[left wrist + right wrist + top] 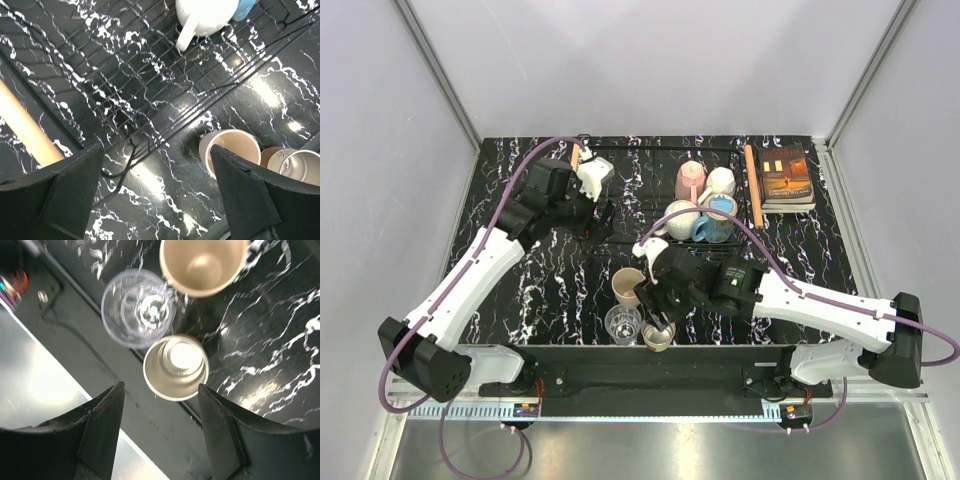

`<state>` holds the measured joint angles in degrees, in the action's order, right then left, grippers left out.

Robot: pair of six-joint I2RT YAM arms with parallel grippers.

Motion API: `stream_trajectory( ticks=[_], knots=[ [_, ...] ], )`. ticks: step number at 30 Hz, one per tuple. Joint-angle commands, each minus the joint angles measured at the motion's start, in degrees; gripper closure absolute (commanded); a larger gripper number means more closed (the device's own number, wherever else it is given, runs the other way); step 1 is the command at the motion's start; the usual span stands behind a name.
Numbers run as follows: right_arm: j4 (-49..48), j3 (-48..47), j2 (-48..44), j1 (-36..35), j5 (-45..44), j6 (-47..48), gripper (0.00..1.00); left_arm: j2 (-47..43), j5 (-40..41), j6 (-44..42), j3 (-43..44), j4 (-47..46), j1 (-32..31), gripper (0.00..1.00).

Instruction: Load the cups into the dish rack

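- The small cup (176, 367) stands at the table's (500, 200) near edge, right by the dark strip that borders it, with little room on that side.
- The right gripper (160, 386) hangs directly above this cup, its jaws spread apart and holding nothing. Both jaws are still above the rim, and neither touches it.
- The clear glass tumbler (137, 307) stands just beside the small cup on its left, equally near the edge. The two rims look almost touching.
- The cream cup (202, 265) is upright just beyond them, further in on the table and close to both.
- The dish rack (650, 160) lies further back, across the middle of the table, with open marble between it and the three cups.
- The left gripper (156, 150) hovers over the rack's left part near its front rim, jaws released and wide, with bare wire beneath. A wooden handle (25, 125) runs along its left.
- A cream mug (680, 215), blue mug (715, 225), pink mug (690, 180) and white mug (720, 182) crowd the rack's right end, well apart from the left jaws.
- A book (787, 178) lies beyond the rack's right end.
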<state>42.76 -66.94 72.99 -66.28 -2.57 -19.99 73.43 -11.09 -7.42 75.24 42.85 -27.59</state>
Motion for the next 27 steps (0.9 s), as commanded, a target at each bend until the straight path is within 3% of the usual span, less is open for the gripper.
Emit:
stream_trajectory(
  ticks=[1,6,16,27],
  knots=[
    [5.12,0.49,0.75,-4.02,-3.23,-1.45,0.32,-4.25,0.28,1.35,-1.41,-2.86,0.52,0.08],
    [5.32,-2.05,5.39,-9.21,-5.51,-0.32,0.32,-5.22,-0.42,2.58,-2.64,-3.74,0.52,0.08],
    [-0.66,-11.27,16.38,-11.50,-6.48,9.16,0.33,-5.84,-0.33,2.67,-4.40,-4.62,2.37,0.08],
    [-1.89,-17.79,25.97,-11.94,-5.43,13.04,0.35,-6.28,-11.84,6.01,-2.82,-4.71,17.74,0.09]
  ],
)
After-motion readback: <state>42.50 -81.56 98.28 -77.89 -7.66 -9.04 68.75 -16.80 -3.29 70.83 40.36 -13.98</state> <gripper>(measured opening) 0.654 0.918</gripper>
